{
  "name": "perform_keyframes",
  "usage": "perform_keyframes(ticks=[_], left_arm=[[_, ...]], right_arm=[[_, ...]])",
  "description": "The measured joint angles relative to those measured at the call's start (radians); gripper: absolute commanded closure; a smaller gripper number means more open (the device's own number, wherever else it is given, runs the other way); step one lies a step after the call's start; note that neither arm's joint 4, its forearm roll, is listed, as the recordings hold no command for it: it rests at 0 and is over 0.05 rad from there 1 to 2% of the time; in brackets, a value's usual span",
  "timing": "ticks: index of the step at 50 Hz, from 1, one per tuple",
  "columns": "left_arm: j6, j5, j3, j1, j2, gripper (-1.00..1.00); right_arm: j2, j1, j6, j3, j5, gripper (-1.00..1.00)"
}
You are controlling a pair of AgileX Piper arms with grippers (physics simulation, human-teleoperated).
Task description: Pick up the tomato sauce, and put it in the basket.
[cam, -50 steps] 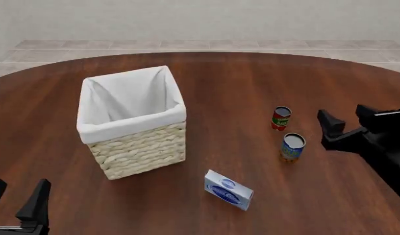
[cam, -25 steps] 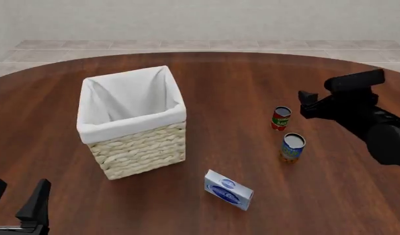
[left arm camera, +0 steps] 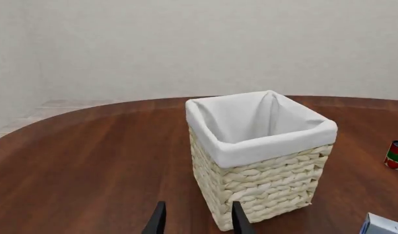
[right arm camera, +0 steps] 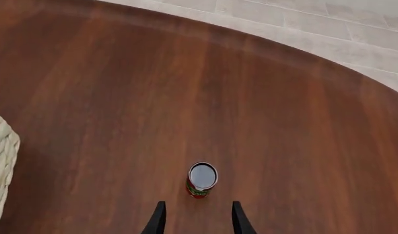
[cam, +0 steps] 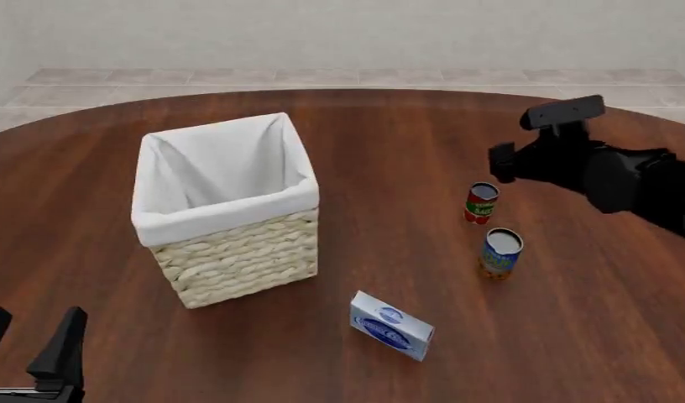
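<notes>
The tomato sauce [cam: 482, 202] is a small red can with a green band and a silvery top, standing upright right of centre. The left wrist view catches the can [left arm camera: 397, 155] at its edge. My right gripper [cam: 502, 161] hovers above and just short of it, open and empty. In the right wrist view the can [right arm camera: 202, 179] stands ahead of that gripper [right arm camera: 197, 220], in line with the gap between its fingers and clear of them. The wicker basket [cam: 239, 252] with its white liner stands left of centre. Open and empty, my left gripper [cam: 29, 353] rests at the near left, with the basket [left arm camera: 264, 180] just ahead of it.
A blue can with a yellow label [cam: 500, 252] stands just in front of the tomato sauce. A blue-and-white carton [cam: 391, 326] lies nearer the front edge. The basket's wicker wall [right arm camera: 0, 170] shows at the edge of the right wrist view. The round table's far rim [cam: 354, 91] curves behind everything.
My right arm has risen and swung left and away, from beside the blue can to above and just short of the tomato sauce. The left arm and all objects are still.
</notes>
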Motion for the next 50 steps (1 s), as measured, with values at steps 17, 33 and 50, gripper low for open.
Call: perform_keyframes(ticks=[17,33,50], left_arm=[[0.000,0.000,0.000,0.000,0.000,-1.00],[0.000,0.000,0.000,0.000,0.000,-1.00],[0.000,0.000,0.000,0.000,0.000,-1.00]], right_arm=[[0.113,0.005,-0.004,-0.132,0.093,-1.00],[0.213,-0.016,-0.024,-0.205,0.122,-1.00],[0.304,-0.035,-0.019,-0.245,0.109,-1.00]])
